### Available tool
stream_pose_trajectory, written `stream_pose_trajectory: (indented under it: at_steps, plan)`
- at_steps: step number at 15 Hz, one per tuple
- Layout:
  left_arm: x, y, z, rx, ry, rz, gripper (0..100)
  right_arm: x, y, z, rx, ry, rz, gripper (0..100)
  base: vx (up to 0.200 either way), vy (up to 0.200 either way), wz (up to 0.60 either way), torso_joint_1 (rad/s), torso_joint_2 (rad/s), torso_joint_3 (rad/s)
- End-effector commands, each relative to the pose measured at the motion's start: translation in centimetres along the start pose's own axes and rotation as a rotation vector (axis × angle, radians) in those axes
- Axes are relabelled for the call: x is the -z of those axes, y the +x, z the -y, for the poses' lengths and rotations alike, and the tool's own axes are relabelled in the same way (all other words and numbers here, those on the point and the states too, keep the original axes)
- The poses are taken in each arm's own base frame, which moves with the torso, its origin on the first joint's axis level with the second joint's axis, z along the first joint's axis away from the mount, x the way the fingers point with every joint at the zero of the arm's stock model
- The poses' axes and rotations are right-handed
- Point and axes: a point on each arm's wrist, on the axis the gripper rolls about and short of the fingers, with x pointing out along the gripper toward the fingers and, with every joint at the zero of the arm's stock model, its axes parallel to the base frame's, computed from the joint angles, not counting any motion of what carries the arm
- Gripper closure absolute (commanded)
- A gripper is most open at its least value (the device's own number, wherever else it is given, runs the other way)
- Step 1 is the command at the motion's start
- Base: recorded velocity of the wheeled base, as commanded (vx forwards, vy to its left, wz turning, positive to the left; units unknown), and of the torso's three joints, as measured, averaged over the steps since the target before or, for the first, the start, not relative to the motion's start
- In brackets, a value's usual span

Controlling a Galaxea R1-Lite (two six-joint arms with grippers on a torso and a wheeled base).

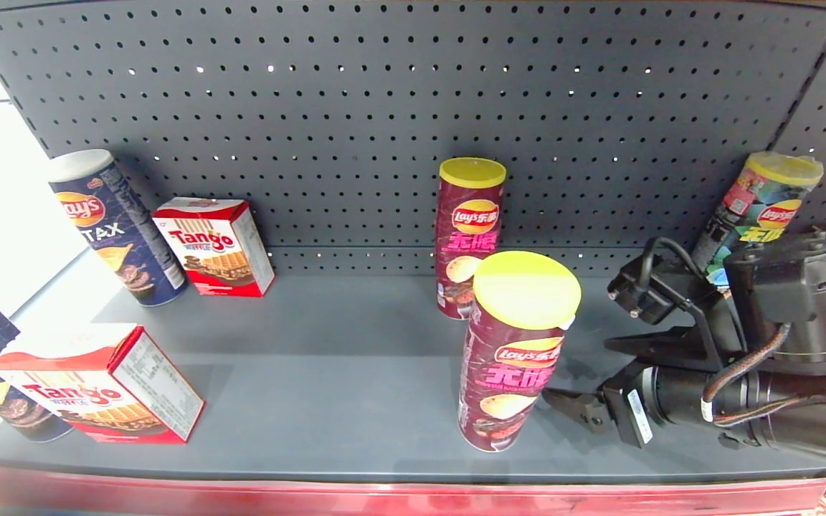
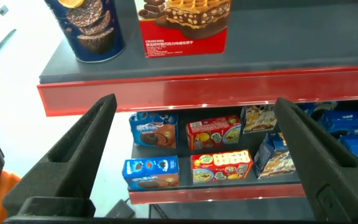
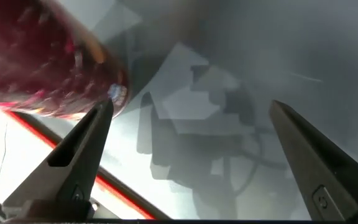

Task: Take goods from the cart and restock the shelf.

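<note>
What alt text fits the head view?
The right gripper, jaws open, sits beside an upright maroon chip can at the front of a grey shelf. A second maroon can stands behind it; blue cans and red wafer boxes stand at the left, and another can leans at the back right.

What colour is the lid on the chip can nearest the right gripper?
Yellow lid on a maroon can; clearest in the head view.

- The right arm [image 1: 779, 401] lay flat across the lower right of the head view, pointing left.
- The right gripper [image 1: 579, 370] had its two fingers spread apart.
- The left gripper [image 2: 194, 102] was spread wide too.
</note>
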Motion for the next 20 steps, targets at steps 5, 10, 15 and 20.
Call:
stream_pose_trajectory:
  at_steps: [5,10,15,20]
  plan:
    - [0.0,0.0,0.0,0.000,-0.006,-0.002,0,0.1,0.5,-1.1,-0.036,-0.025,-0.015,0,0.000,0.000,0.00,0.000,0.00,0.000]
    - [0.0,0.0,0.0,-0.003,-0.006,-0.002,0,0.2,0.0,-0.7,-0.025,-0.017,-0.007,0,0.000,0.000,0.00,0.000,0.00,0.000]
    - [0.0,0.0,0.0,0.000,-0.006,-0.002,0,-0.1,0.4,-0.8,-0.028,-0.018,-0.004,0,0.000,0.000,0.00,0.000,0.00,0.000]
    - [0.0,0.0,0.0,-0.002,-0.006,-0.002,0,-0.5,1.1,-1.6,-0.049,-0.031,-0.007,0,0.000,0.000,0.00,0.000,0.00,0.000]
